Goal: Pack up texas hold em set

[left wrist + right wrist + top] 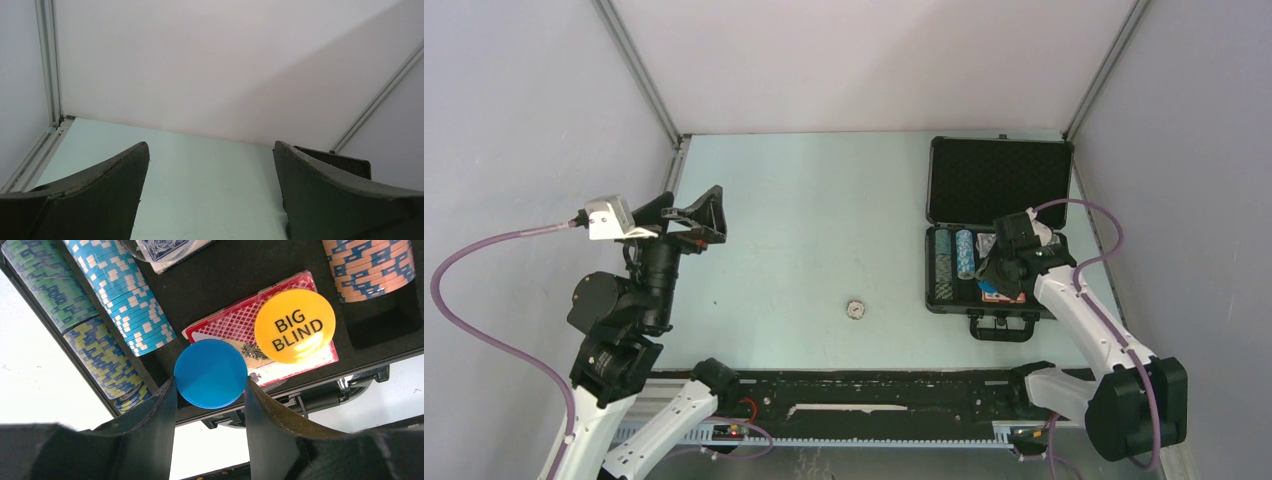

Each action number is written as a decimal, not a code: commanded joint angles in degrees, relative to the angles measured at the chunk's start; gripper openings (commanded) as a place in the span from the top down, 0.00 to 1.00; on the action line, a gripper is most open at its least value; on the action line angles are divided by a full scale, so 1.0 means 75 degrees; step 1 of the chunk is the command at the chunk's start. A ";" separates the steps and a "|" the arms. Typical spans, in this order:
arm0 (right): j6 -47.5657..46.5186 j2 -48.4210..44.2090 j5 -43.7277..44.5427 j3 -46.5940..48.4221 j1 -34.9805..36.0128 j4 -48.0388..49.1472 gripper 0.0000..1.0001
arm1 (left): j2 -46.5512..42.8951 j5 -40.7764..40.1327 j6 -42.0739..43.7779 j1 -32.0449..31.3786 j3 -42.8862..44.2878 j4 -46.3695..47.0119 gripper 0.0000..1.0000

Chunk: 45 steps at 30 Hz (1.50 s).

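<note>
Grey walls enclose a pale green surface, with the case at two o'clock. A yellow button reads "BIG BLIND". The right pincer grips a blue disc; the left pincer gapes wide.

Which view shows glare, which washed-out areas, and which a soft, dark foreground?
Right wrist: faint glare on the yellow Big Blind button, the table washed white, the gripped blue button sharp. Left wrist: the fingers are dark and soft, diagonal shade crosses the wall. Top external: even light, case foam nearly featureless black.
</note>
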 commanded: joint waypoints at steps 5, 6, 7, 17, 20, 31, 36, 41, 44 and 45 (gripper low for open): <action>-0.0085 0.0160 0.0839 0.0028 0.0145 0.0240 0.54 | 0.0073 0.0113 -0.0089 0.0033 -0.0028 0.0100 0.00; -0.0083 0.0179 0.0854 0.0028 0.0145 0.0242 0.54 | 0.0075 0.0121 -0.0094 0.0031 -0.0029 0.0100 0.00; -0.0093 0.0211 0.0877 0.0031 0.0143 0.0267 0.54 | 0.0072 0.0126 -0.0085 0.0030 -0.0030 0.0100 0.00; -0.0142 0.0335 0.0848 -0.0044 0.0227 0.0411 0.49 | 0.0104 0.0139 -0.0083 0.0030 -0.0028 0.0100 0.00; -0.0113 0.0313 0.0886 -0.0104 0.0222 0.0442 0.47 | 0.0098 0.0156 -0.0083 0.0030 -0.0013 0.0100 0.00; -0.0180 0.0042 0.1026 -0.0201 0.0510 0.0524 0.28 | 0.0158 0.0185 -0.0060 0.0033 -0.0004 0.0084 0.00; -0.0213 -0.0346 0.1054 0.0191 0.0663 0.0096 0.25 | 0.0192 0.0204 -0.0060 0.0022 0.0003 0.0065 0.00; -0.0569 -0.0847 0.1415 0.0848 0.1256 -0.0437 0.20 | 0.0259 0.0292 -0.0084 0.0019 0.0015 0.0054 0.00; -0.1034 -0.0872 0.1269 0.1026 0.1975 -0.0344 0.14 | 0.0334 0.0292 -0.0083 0.0019 0.0023 0.0053 0.00; -0.1187 -0.0820 0.1127 0.1023 0.2253 -0.0206 0.11 | 0.0350 0.0301 -0.0083 0.0019 0.0018 0.0053 0.00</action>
